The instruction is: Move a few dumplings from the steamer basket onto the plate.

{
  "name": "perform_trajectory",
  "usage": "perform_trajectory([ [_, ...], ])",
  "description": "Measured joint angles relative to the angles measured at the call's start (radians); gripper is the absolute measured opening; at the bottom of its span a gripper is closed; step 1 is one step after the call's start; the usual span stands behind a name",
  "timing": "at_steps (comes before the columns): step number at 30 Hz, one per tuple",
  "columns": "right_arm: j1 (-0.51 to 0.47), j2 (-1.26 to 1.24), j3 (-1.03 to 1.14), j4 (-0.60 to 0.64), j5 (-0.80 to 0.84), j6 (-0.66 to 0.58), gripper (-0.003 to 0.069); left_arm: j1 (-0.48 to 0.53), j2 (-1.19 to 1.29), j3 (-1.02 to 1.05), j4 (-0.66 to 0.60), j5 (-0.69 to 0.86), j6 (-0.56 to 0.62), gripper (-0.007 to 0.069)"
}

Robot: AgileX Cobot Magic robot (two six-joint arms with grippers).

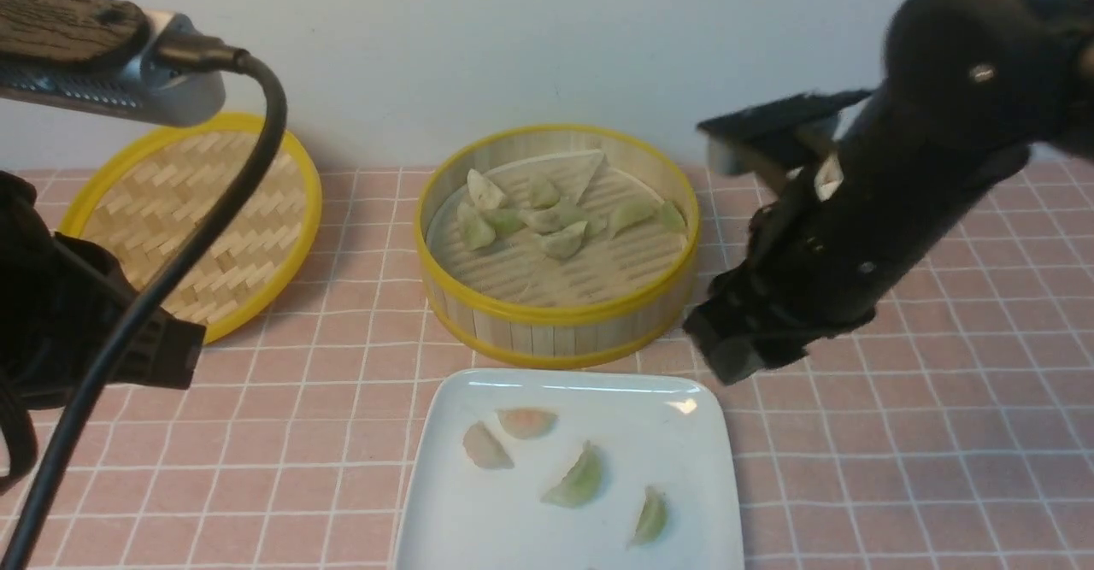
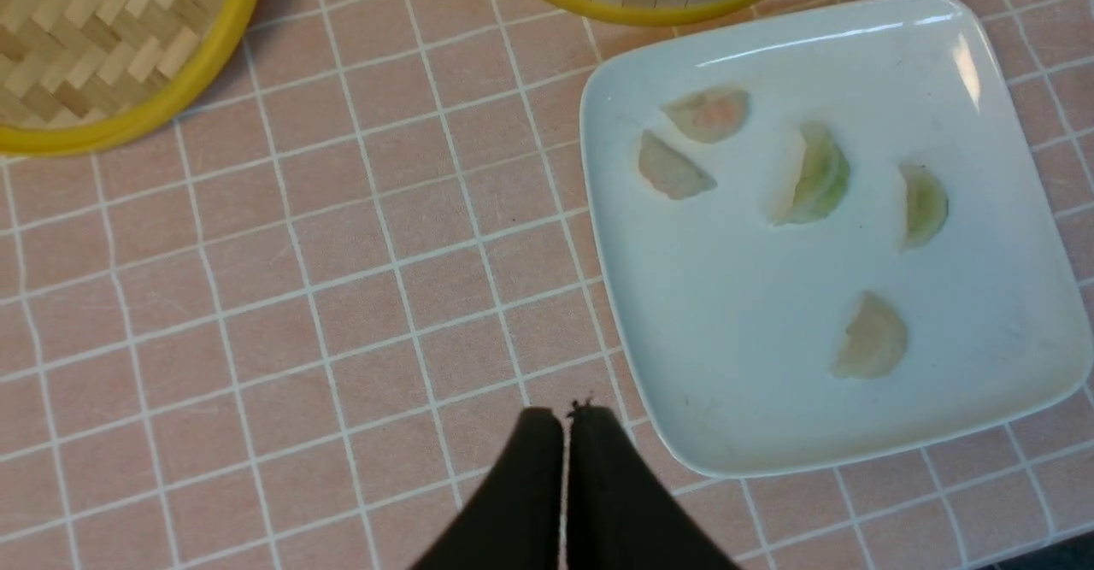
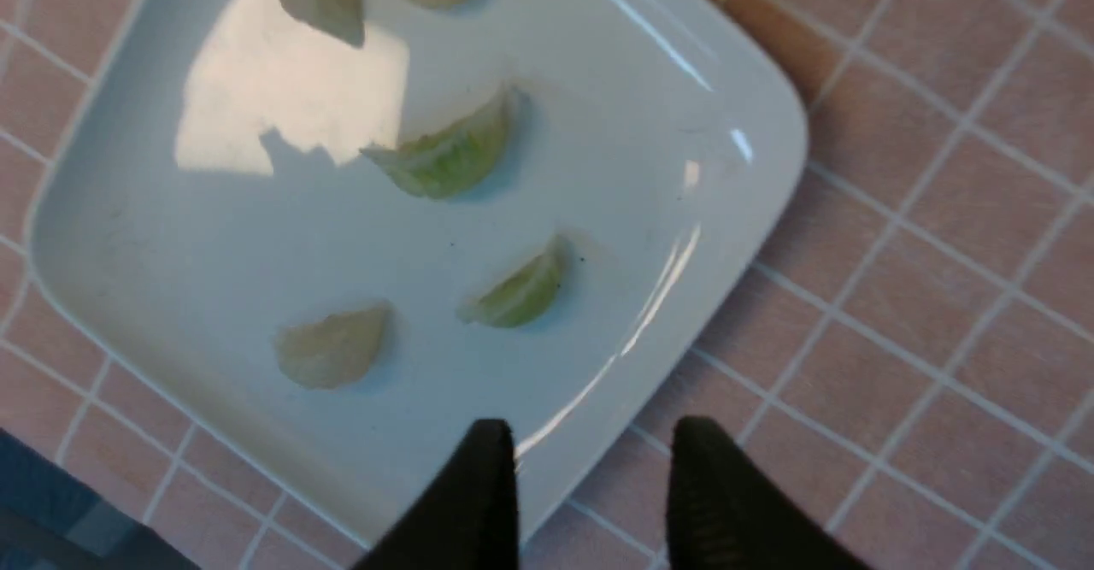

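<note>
Eyes on the right claw [image 3: 590,455] first: its two black fingers [image 3: 479,502] stand spread with nothing between them, one tip over the rim of the plate [image 3: 171,279], the other over the pink-tiled counter [image 3: 940,254] just off that corner. From the front the right arm [image 1: 897,211] is a dark blur coming in from the right, its claw end low beside the right wall of the steamer basket [image 1: 555,331] and beyond the plate's far right corner. How high it sits off the counter I can't tell. The basket stands in the middle of the counter, right behind the plate, and a cluster of pale green and whitish dumplings [image 1: 547,215] lies on its slatted floor, bunched toward the back. On the white plate the left wrist view counts five dumplings, all lying flat. A pinkish one [image 2: 708,113] and a whitish one [image 2: 671,168] lie close together at the far left. Two green ones [image 2: 816,177] sit toward the right, well apart from that pair, and a pale one [image 2: 872,339] lies alone nearer the robot. The front view shows only four, because the plate's near edge is cut off. The left claw [image 2: 564,420] is pressed tight together and grips nothing. Its tips are over bare counter well to the left of the plate. The woven yellow-rimmed lid [image 1: 205,211] rests at the far left, tilted, well apart from the basket.
</note>
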Motion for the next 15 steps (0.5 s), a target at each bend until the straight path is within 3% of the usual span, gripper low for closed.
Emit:
perform_trajectory([
  [1,0.000,-0.030,0.005,-0.004,0.001,0.003,0.0184,0.000,0.000,0.000,0.000,-0.003,0.000,-0.0006],
  [2,0.000,-0.140,0.053,-0.018,0.000,0.024,0.0096,0.000,0.000,0.000,0.000,-0.016,0.000,-0.0006],
  [4,0.000,-0.308,0.136,-0.035,-0.043,0.039,0.0025,0.000,0.000,0.000,0.000,-0.038,0.000,-0.0006],
  [15,0.000,-1.277,0.750,-0.211,-0.567,0.130,-0.0015,0.000,0.001,0.000,0.000,-0.102,0.000,-0.0006],
])
